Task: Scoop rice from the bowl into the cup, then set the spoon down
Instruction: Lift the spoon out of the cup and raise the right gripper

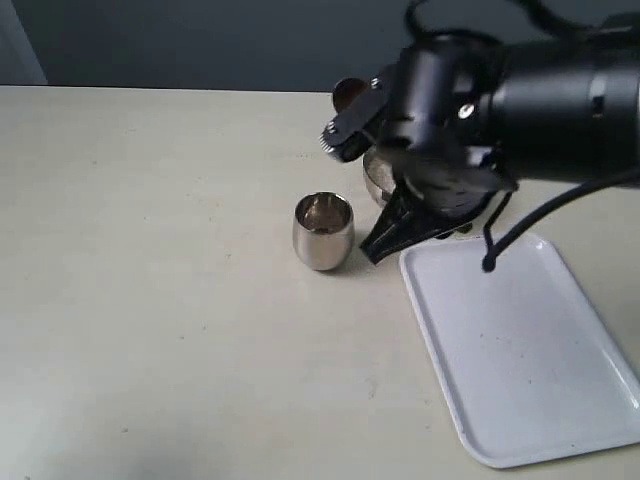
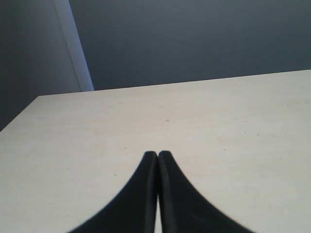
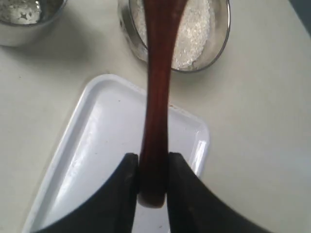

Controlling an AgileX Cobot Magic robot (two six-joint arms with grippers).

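Table (image 1: 150, 300): pale, carries all items. Right arm (image 1: 560, 100): dark bulk, hides most of the bowl in the exterior view. Tray (image 1: 520, 350): white, its corner near the bowl. Bowl (image 3: 222, 34): steel, holds rice (image 3: 194, 34). Cup (image 1: 323, 232): upright, near the bowl, grains inside. Spoon (image 3: 158, 97): handle clamped in the right claw (image 3: 153, 158), shaft reaching over the bowl. Left claw (image 2: 158, 154): tips pressed together, above the table.

A pale table (image 1: 150, 300) carries the steel cup (image 1: 323, 231), the bowl (image 1: 373, 182) near it and a white tray (image 1: 520, 350)
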